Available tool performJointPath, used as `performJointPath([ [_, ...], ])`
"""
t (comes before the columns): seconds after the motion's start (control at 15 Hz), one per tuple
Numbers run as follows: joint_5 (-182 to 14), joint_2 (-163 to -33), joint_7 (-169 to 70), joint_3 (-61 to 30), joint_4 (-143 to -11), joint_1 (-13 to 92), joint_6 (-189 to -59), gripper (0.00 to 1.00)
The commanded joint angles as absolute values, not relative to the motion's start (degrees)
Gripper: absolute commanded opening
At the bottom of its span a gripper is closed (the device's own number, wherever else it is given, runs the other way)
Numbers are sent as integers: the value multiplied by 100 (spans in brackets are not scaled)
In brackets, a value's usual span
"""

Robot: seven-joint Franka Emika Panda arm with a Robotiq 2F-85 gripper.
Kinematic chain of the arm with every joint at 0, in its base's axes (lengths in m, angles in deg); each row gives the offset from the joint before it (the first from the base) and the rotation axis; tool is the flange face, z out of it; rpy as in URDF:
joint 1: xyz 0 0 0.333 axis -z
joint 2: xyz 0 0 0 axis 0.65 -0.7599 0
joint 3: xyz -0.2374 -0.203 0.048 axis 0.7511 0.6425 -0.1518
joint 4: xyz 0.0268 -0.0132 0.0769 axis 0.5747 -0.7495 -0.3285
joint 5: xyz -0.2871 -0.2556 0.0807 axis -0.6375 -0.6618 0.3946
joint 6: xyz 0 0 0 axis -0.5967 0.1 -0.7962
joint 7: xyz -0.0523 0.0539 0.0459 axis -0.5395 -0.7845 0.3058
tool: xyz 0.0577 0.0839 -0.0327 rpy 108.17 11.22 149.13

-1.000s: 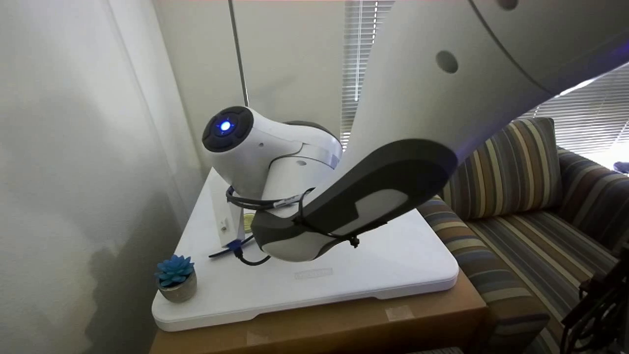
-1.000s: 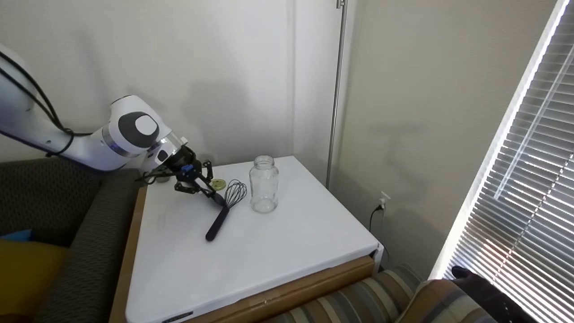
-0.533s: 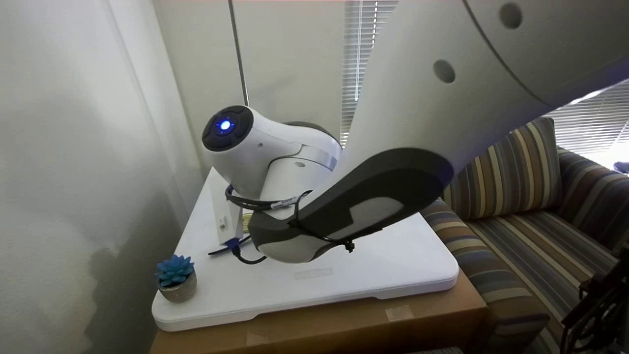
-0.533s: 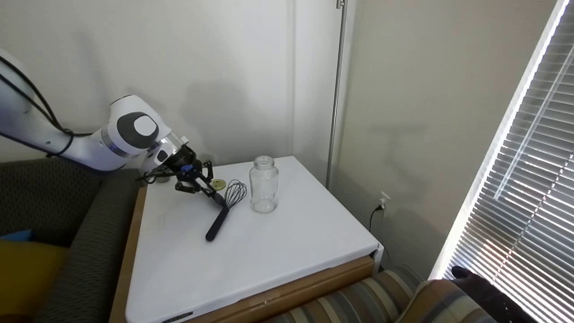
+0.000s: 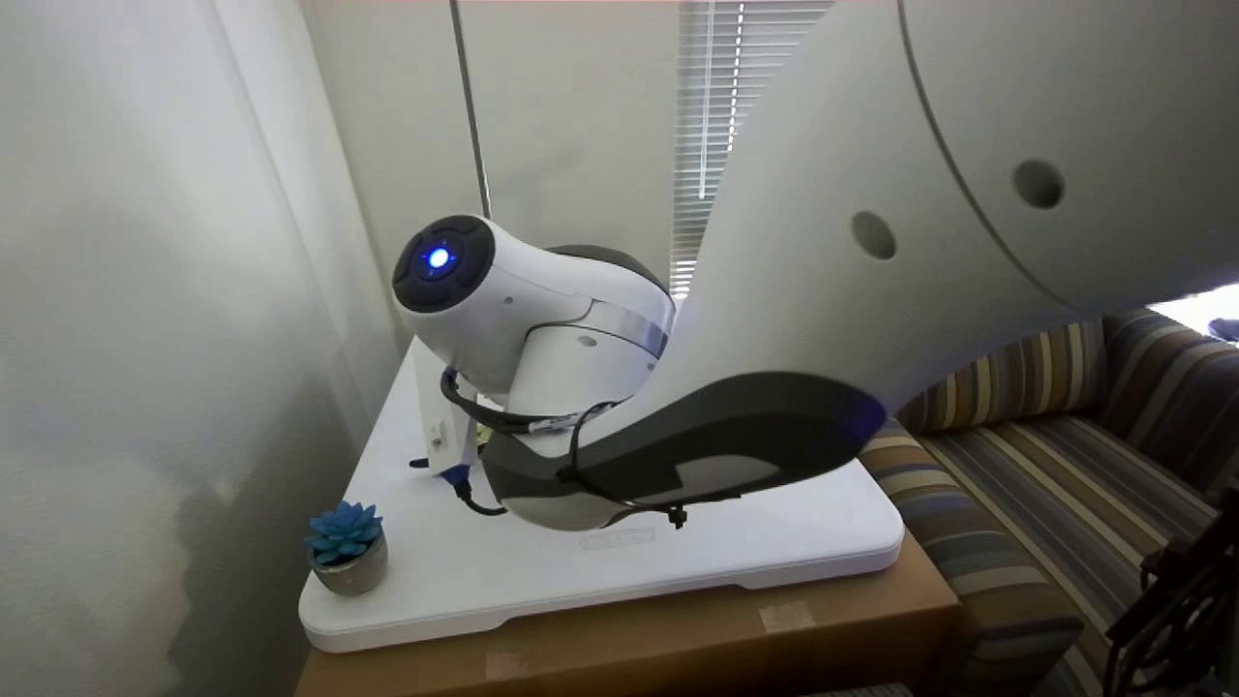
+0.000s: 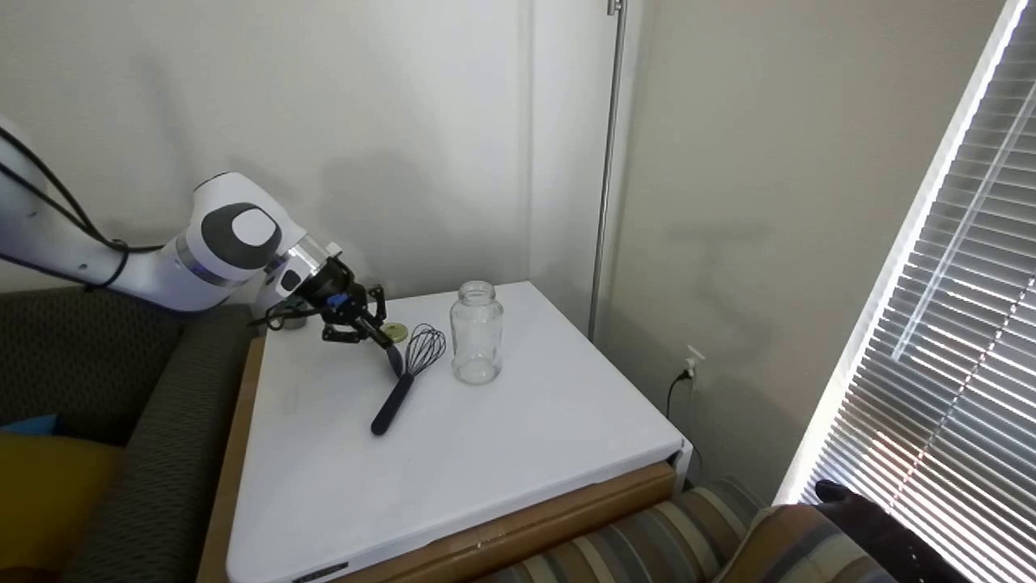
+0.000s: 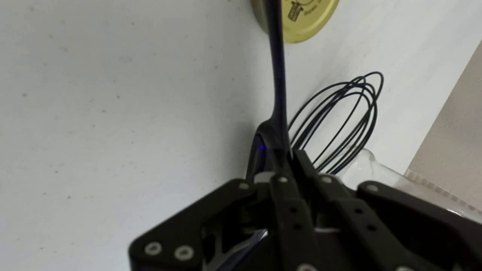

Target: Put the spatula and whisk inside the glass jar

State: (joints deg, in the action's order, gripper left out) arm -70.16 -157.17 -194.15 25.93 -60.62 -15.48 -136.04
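Both exterior views are looking down from different sides, sharing the table (image 6: 558, 429); the wrist view is facing it from near.

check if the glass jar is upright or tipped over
Upright: in an exterior view the glass jar stands with its base on the white tabletop and its neck and mouth at the top.

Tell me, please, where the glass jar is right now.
In an exterior view, the glass jar stands upright on the white tabletop, just right of the whisk.

Whisk (image 6: 401, 390) beside glass jar (image 6: 477, 336)
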Motion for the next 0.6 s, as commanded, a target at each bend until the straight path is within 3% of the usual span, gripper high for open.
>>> performJointPath([
  [0.0, -6937, -15730, -19415, 2501, -6112, -1515, -13753, 1],
  [0.53, -6812, -15758, -19416, 2613, -6150, -1565, -13746, 1],
])
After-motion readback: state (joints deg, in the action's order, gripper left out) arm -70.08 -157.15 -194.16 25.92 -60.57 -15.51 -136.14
